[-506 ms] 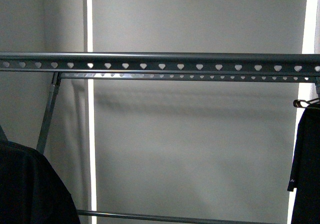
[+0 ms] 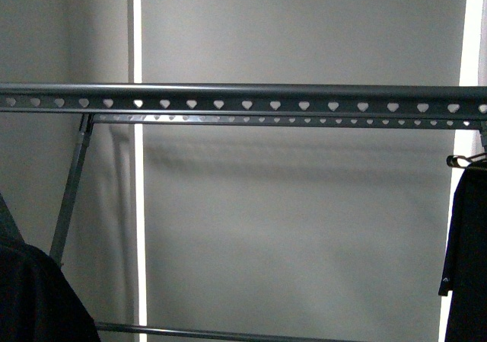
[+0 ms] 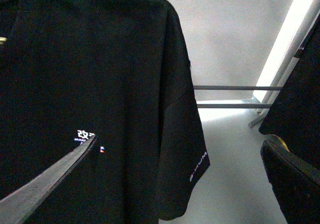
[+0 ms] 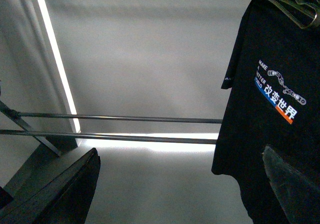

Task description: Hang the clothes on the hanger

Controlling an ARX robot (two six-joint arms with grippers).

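Dim, grainy, backlit — blown-out light strips (image 2: 137, 205), soft shadows.

rail (image 2: 243, 98): grey, row of heart-shaped holes
T-shirt (image 3: 100, 84): blk, sm white chest print, white sleeve-hem txt
hung shirt (image 4: 270, 109): blk, white/blue/orange print

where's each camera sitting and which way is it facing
Front: on the body, facing the long grey metal rail with heart-shaped holes; no arm shows.
Left wrist: close on the black short-sleeved T-shirt; left pincer shows.
Right wrist: facing a printed black T-shirt on a wire hanger; right pincer shows.
Shared: front shows that T-shirt too.
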